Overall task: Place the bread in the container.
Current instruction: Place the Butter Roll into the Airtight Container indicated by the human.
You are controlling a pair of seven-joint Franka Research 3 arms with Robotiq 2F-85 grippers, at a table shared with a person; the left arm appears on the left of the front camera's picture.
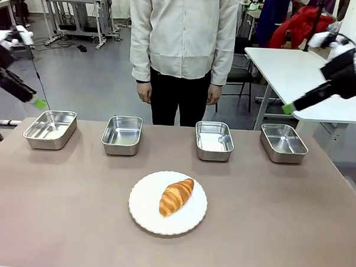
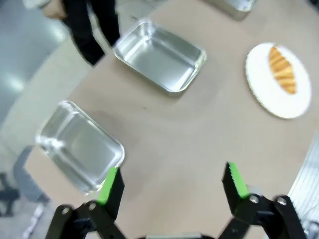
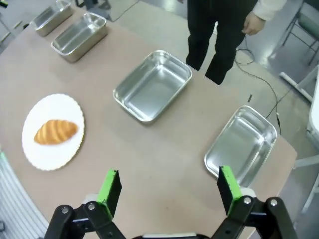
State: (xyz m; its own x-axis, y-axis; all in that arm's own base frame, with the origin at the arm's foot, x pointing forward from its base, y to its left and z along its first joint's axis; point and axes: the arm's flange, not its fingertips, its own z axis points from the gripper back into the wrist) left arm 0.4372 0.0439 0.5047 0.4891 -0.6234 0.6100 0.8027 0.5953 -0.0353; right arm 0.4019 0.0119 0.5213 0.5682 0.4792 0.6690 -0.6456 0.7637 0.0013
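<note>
**Both grippers open, bread on the plate**

My left gripper hangs raised with its jaws spread wide and nothing between them, near the leftmost pan at the table's left end. My right gripper is spread just as wide, up by the far right corner near the rightmost pan. A second pan and a third pan complete the far row, with gaps between them. The bread lies on a white plate at mid-table, well apart from every pan, with bare tabletop all round. A person stands at the far edge.
</note>
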